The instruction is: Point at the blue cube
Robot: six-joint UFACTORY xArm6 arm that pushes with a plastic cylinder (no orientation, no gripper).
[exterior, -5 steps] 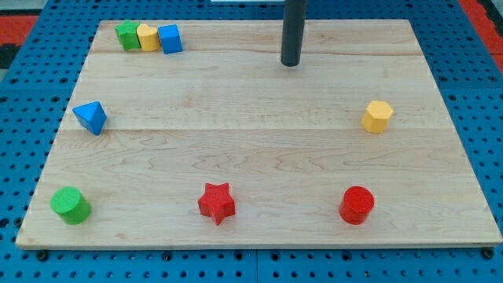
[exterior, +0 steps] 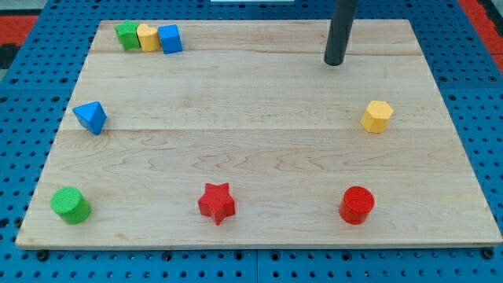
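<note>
The blue cube (exterior: 170, 38) sits near the board's top left corner, at the right end of a row with a yellow block (exterior: 147, 37) and a green block (exterior: 126, 35). My tip (exterior: 334, 62) is at the view's top, right of centre, far to the right of the blue cube and not touching any block.
A blue triangular block (exterior: 91, 117) lies at the left. A yellow hexagonal block (exterior: 377, 116) lies at the right, below my tip. Along the bottom are a green cylinder (exterior: 70, 205), a red star (exterior: 216, 203) and a red cylinder (exterior: 357, 205). The wooden board (exterior: 259, 157) rests on blue pegboard.
My tip has moved to the view's right, further from the blue cube. No block has moved.
</note>
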